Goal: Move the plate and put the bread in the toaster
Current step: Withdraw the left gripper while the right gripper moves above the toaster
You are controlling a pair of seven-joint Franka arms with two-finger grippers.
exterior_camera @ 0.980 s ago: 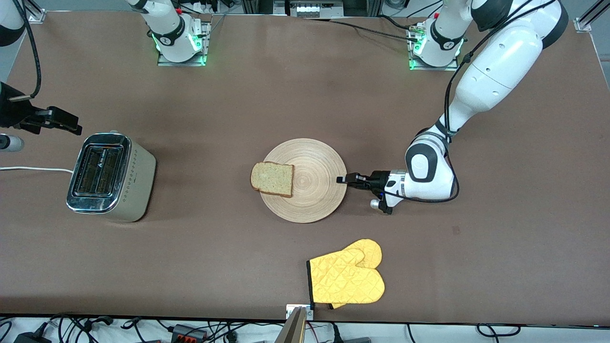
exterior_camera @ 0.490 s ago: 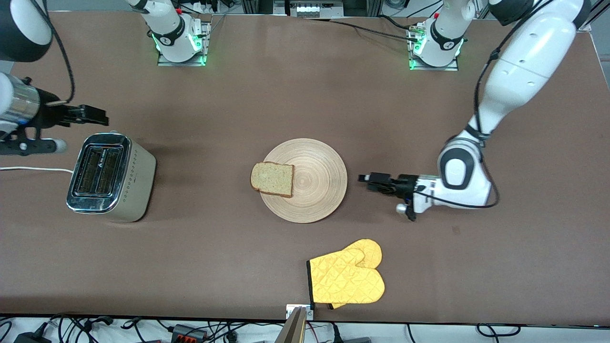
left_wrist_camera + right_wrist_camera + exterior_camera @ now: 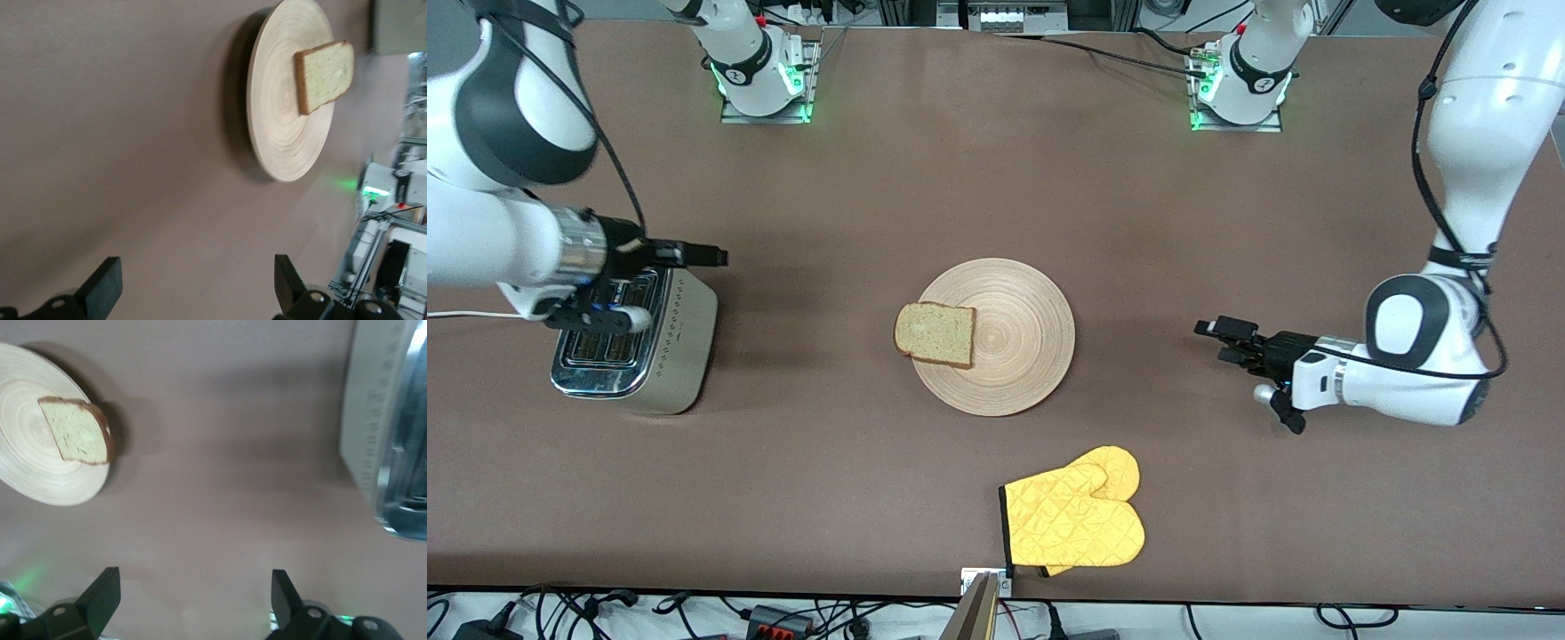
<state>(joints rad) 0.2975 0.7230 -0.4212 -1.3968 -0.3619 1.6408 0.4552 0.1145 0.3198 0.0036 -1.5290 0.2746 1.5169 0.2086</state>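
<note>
Sitting unmoved at mid-table, the plate (image 3: 996,336) is carrying the bread (image 3: 935,333) on its rim toward the toaster (image 3: 636,332). The left gripper (image 3: 1221,340), fingers now spread after letting go of the plate's rim, is retreating from the plate toward its own end of the table. The right gripper (image 3: 704,256), fingers apart and empty, is advancing over the toaster's plate-side edge. Judgement: plate move is looking finished; bread pickup by the right arm is coming next. An oven mitt (image 3: 1074,520) is lying nearer the camera than the plate.
</note>
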